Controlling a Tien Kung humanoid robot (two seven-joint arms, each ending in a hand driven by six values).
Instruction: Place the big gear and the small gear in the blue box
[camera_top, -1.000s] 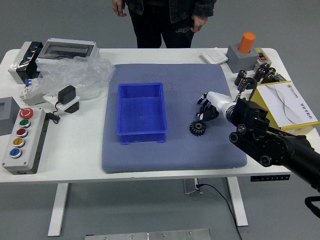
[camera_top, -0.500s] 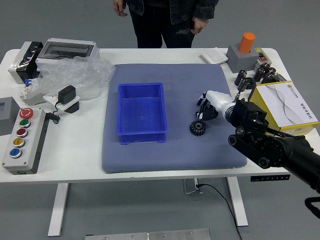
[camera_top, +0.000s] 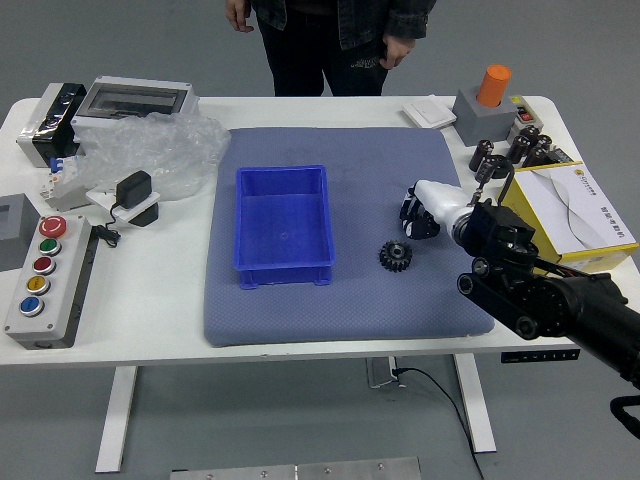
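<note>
We log the right arm reaching in from the right edge, bent; we see the right hand extending leftward, pale back uppermost.

The place looked like a robotics lab. The robot's right hand was part of a black jointed arm over a white table. Well to the hand's left sat a button box with coloured push buttons (hardly kitchen gear), and beyond that, plastic wrap. A toothed gear lay near the hand, on its robot side. Below, a cable hung above plain grey floor.
</note>
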